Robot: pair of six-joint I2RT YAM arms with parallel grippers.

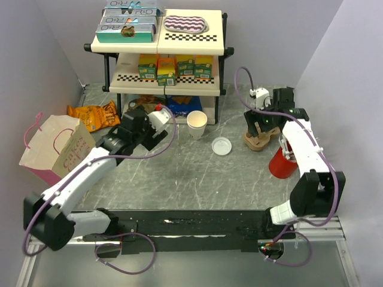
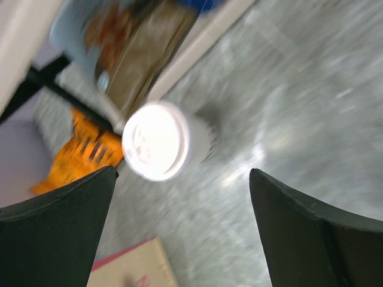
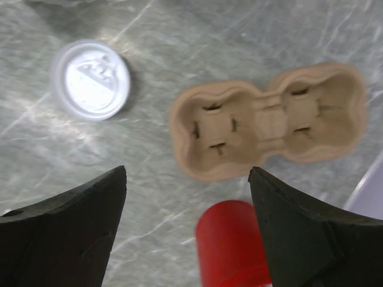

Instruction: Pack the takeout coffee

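my left claw (image 2: pixel 182 172) released, blurred takeout coffee (image 2: pixel 157 141) beyond it, toward desk (image 1: pixel 197 179) far edge, my right claw (image 3: pixel 187 170) released too, red cup (image 3: pixel 230 242) cropped

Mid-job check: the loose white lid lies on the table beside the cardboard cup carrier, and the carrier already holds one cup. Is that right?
Not quite. The cardboard cup carrier holds no cup: both its pockets are empty, as the right wrist view shows. The loose white lid does lie on the table beside it.
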